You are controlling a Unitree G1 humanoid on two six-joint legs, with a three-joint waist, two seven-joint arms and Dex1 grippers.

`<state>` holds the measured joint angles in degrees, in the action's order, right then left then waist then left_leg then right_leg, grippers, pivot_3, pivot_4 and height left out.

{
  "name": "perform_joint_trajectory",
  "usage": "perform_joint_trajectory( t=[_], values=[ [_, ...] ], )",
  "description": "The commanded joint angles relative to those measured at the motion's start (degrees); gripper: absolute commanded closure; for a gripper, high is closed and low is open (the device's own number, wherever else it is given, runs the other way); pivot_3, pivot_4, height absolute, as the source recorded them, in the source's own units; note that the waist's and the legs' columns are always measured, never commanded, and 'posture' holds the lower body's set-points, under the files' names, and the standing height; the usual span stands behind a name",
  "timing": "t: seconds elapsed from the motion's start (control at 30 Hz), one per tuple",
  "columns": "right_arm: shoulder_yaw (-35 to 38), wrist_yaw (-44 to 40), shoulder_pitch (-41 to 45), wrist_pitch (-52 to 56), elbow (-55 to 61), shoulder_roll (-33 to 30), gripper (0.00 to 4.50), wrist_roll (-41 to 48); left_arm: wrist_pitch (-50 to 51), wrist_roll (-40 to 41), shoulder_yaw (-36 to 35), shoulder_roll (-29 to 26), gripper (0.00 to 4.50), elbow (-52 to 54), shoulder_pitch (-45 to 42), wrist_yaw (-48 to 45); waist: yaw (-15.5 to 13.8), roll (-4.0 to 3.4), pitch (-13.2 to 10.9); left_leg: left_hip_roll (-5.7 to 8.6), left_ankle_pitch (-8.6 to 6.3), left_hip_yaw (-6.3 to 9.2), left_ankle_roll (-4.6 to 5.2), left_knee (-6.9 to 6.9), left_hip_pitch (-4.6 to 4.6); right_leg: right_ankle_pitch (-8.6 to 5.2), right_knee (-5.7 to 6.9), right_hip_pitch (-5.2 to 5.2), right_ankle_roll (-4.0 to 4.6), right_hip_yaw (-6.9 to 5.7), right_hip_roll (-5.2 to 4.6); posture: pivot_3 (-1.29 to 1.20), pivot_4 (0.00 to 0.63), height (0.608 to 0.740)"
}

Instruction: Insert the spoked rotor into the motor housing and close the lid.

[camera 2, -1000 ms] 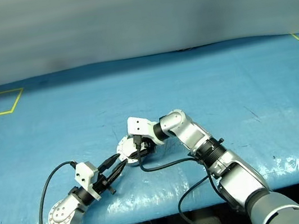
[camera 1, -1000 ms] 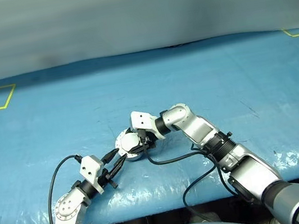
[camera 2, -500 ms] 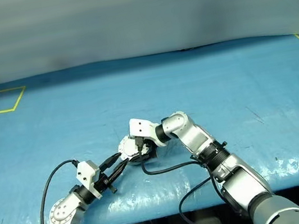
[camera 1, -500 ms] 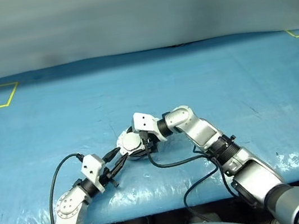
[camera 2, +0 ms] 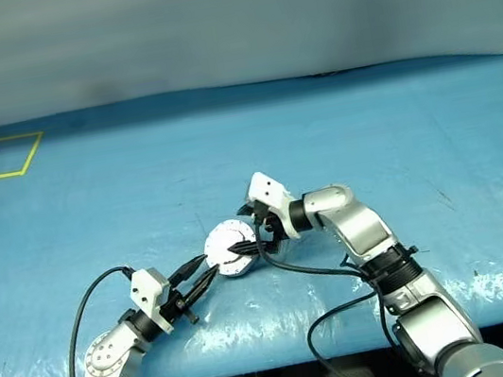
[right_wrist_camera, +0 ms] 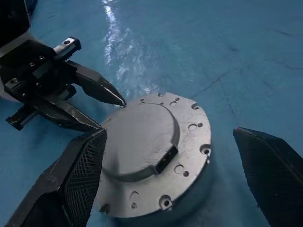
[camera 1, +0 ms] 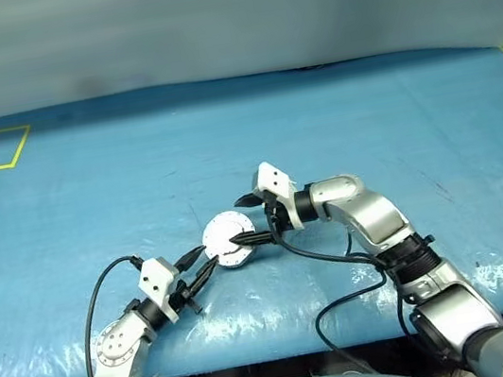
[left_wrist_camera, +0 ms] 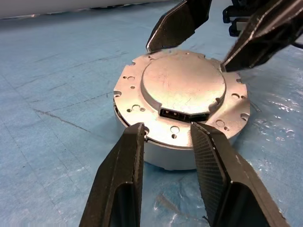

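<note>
Head views: the housing (camera 1: 233, 253) sits on the blue table (camera 1: 411, 106) with the lid (camera 1: 228, 240) shut flat on top. The left gripper (camera 1: 208, 264) touches its near edge. The right gripper (camera 1: 245, 220) hangs just beside it, fingers wide apart.

Left wrist view: the left fingers (left_wrist_camera: 120, 184) stand a little apart, at the housing's rim, not squeezing it. The lid's round face points up; a small dark slot faces this gripper.

Right wrist view: the right fingers (right_wrist_camera: 71, 184) spread wide around the lid, not touching.

The closing step looks done. Next, both grippers likely just need to back off gently.
</note>
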<state>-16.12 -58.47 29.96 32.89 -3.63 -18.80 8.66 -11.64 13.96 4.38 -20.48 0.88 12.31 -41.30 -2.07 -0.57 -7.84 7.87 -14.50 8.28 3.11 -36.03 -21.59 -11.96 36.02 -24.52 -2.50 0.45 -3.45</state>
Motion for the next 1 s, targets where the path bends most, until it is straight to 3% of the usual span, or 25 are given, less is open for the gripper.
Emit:
perform_joint_trajectory(
  t=[0.03,0.37,0.6,1.0],
  values=[
    [2.68,1.96,-0.27,-1.04,1.96,-1.67,0.03,0.82,2.51,-1.86,1.17,-0.4,2.9,-1.46,0.66,0.61,-0.1,0.01,-0.02,0.0,-0.01,0.0,0.02,0.0,-0.01,0.0,-0.02,0.0,0.0,0.0,-0.01,0.0,0.15,0.74],
    [2.57,6.79,0.41,-5.02,-2.34,-5.41,0.03,-2.81,1.77,-1.98,1.51,-0.33,2.9,-2.33,0.58,0.45,-0.12,0.05,-0.05,0.03,-0.05,-0.03,0.09,0.0,-0.05,0.0,-0.09,0.0,0.0,0.02,-0.03,0.0,0.15,0.74],
    [-0.75,6.7,-1.9,-5.01,-1.07,-4.32,0.03,-3.62,-1.59,-1.31,0.47,0.56,2.9,-3.5,-0.67,0.69,-0.15,0.06,-0.05,0.03,-0.05,-0.04,0.08,-0.02,-0.05,0.01,-0.08,0.01,0.0,0.03,-0.03,0.0,0.15,0.74],
    [0.5,8.84,-4.43,-4.23,1.27,-5.56,0.03,-3.13,-4.66,-1.12,-0.22,0.83,2.9,-4.88,-5.31,0.55,-0.03,0.09,-0.07,0.04,-0.04,-0.07,0.07,-0.12,-0.05,0.07,-0.04,0.0,-0.02,0.06,-0.01,0.0,0.15,0.74]
  ],
)
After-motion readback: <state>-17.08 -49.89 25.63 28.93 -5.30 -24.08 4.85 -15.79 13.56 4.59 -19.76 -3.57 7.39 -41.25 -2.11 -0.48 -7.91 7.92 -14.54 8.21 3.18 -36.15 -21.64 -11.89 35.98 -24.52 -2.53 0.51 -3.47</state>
